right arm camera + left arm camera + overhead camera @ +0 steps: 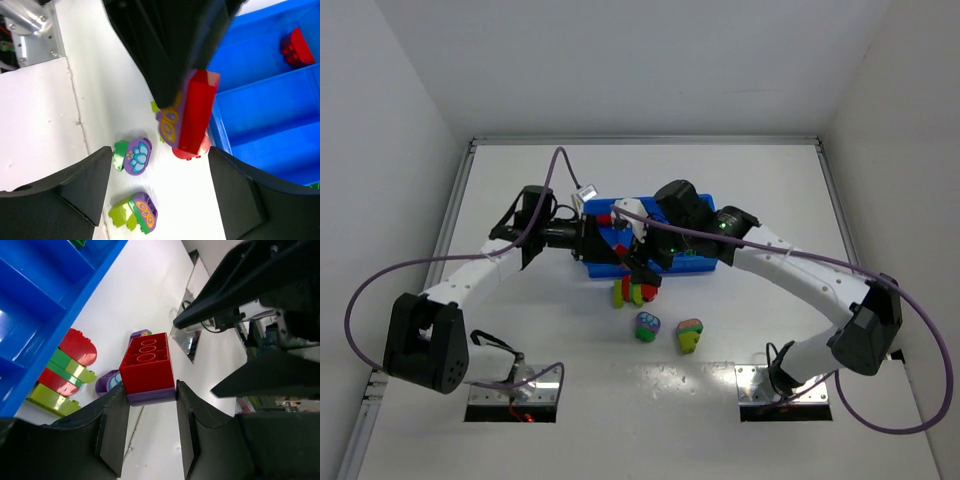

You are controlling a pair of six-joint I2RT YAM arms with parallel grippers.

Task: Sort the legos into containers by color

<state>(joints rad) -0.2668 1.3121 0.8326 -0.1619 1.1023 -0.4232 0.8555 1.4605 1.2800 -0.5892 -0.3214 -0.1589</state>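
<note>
My left gripper [151, 390] is shut on a red lego stacked on a purple one [147, 365], held above the table beside the blue tray of containers [45, 295]. The right wrist view shows that same red-and-purple lego [192, 112] under the left arm's dark fingers. My right gripper [160, 155] stands open close beside it with nothing between its fingers. On the table lie a red, green and yellow-green cluster [635, 292], a purple-and-green lego [134, 156] and a yellow-green-and-purple one [137, 214]. A red lego [295, 47] lies in one compartment.
Both arms meet over the tray's near edge [700, 264] at the table's middle. Two loose legos [647, 325] [689, 335] lie nearer the bases. White walls close the table on the left, right and far sides.
</note>
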